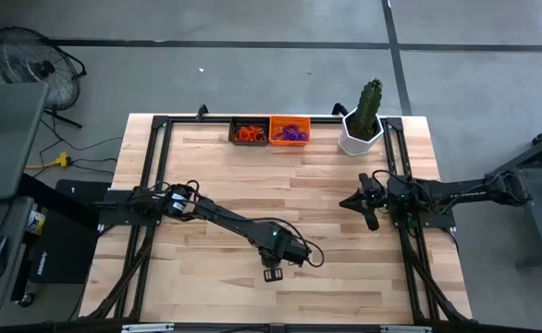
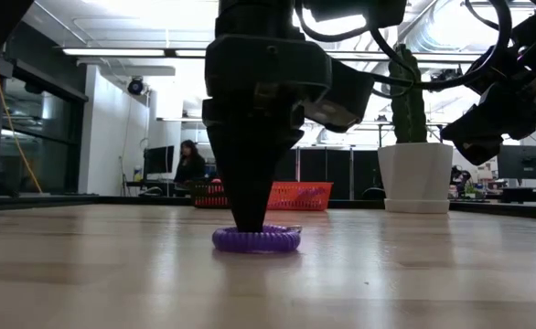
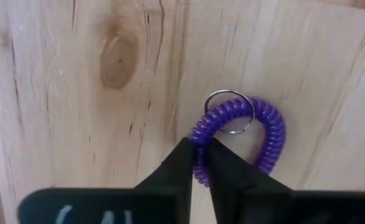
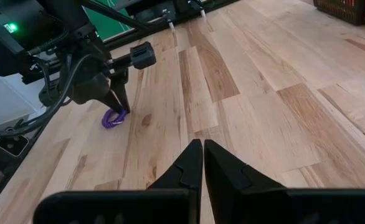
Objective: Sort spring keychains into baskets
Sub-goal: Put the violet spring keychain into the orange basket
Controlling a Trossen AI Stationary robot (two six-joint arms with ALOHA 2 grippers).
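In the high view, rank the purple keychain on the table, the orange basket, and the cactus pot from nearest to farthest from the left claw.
1. Purple keychain: pinched in the left claw, near the table's front edge.
2. Orange basket: at the back edge, middle.
3. Cactus pot: back right, a bit farther out.

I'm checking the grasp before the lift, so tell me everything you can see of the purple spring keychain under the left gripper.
The purple spring keychain is a coiled, plastic-looking cord bent into a loop, with a thin metal split ring threaded on one side. It lies flat on the wooden table, near its front edge, far from the baskets. The left gripper stands on it from above, its dark fingers pinched on one stretch of the coil. Nothing else touches it.
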